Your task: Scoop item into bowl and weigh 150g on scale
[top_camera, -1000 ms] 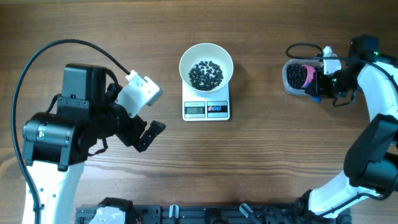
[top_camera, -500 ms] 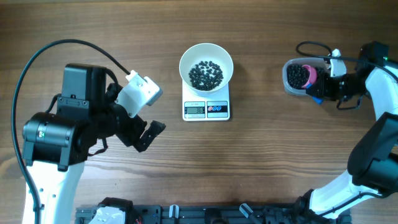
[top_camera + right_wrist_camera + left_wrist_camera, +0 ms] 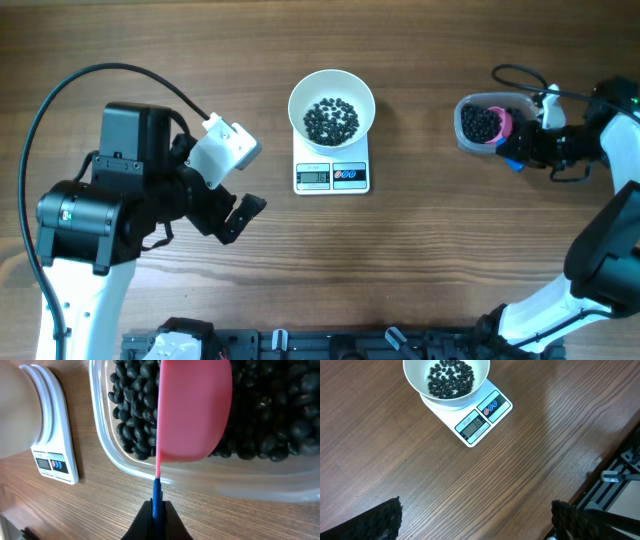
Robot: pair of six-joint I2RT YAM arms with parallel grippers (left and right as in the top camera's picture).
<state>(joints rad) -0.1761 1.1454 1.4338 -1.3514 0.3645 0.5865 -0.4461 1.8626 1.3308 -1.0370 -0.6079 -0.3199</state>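
The white bowl (image 3: pixel 331 88) stands on the white scale (image 3: pixel 332 175) and holds a layer of black beans, the item (image 3: pixel 331 120). At the right, a clear tub (image 3: pixel 470 138) holds more beans. My right gripper (image 3: pixel 524 150) is shut on the blue handle (image 3: pixel 157 492) of a pink scoop (image 3: pixel 195 410), whose cup lies on its side over the tub's beans (image 3: pixel 130 410). My left gripper (image 3: pixel 477 520) is open with nothing between its fingers, over bare wood to the left of the scale (image 3: pixel 480 420) and bowl (image 3: pixel 412 382).
The tub's near wall (image 3: pixel 115 455) lies between my right gripper and the beans. The scale (image 3: pixel 55 455) and bowl (image 3: pixel 15 415) show at the left of the right wrist view. A black rail (image 3: pixel 330 345) runs along the table's front edge.
My right gripper has drawn back to the right with the scoop, which now sits at the tub's middle. The left arm, bowl and scale have not moved.
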